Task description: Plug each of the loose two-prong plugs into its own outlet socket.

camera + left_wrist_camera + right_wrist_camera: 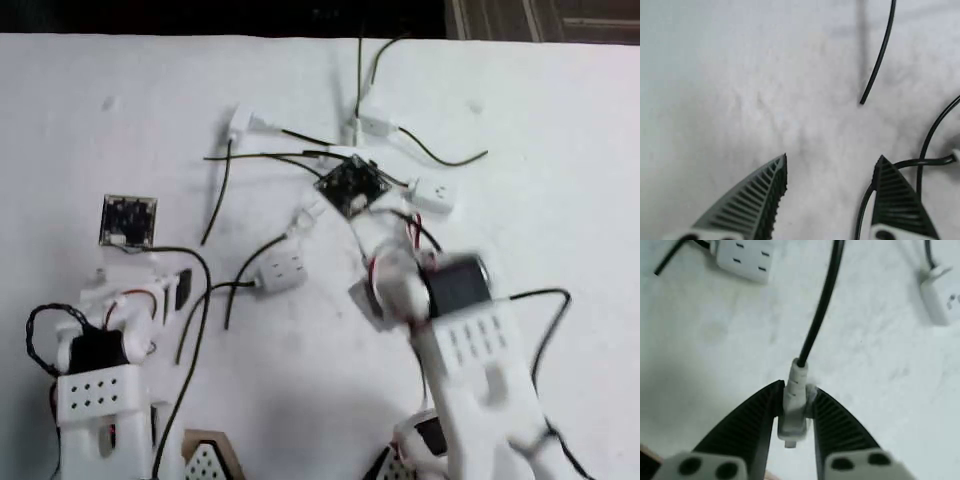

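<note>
My right gripper [796, 392] is shut on a white two-prong plug [794, 415], whose black cable [822, 305] runs away from the jaws. In the high view this gripper [366, 298] sits mid-table, right of a white outlet block [281, 268]. That outlet block [746, 258] lies beyond the held plug, with another outlet [939, 300] off to the side. More white outlets [432, 193] [372, 126] and loose plugs [240, 122] [305, 215] lie farther back. My left gripper [832, 167] stands open over bare table, at the near left [172, 292].
The right arm's wrist camera, a dark circuit board [352, 185], hangs over tangled black cables [260, 157] at the table's centre. A second small board [128, 220] at the left is the left arm's wrist camera. Thin black cables [880, 55] cross the table near the left gripper.
</note>
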`<act>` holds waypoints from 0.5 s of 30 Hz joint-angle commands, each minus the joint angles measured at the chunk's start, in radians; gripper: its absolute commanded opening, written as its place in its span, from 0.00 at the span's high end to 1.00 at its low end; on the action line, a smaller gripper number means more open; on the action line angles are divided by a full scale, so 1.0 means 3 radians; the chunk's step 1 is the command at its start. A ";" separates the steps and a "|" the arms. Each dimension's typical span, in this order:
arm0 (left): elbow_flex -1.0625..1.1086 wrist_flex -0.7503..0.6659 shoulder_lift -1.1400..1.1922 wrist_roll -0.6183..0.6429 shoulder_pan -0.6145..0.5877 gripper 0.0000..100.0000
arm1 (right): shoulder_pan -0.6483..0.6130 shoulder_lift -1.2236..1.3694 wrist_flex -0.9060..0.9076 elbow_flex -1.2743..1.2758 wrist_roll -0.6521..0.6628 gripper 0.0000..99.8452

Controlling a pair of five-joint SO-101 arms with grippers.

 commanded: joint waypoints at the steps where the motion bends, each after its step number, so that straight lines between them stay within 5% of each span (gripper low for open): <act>1: -0.0394 -0.0041 -0.0084 0.0230 0.0309 0.73 | -0.0269 -0.0565 0.0018 -0.0026 -0.0041 0.98; 15: -0.0747 0.0000 -0.0207 0.0404 0.1511 0.87 | -0.0969 -0.1010 -0.0212 0.0399 -0.0046 0.98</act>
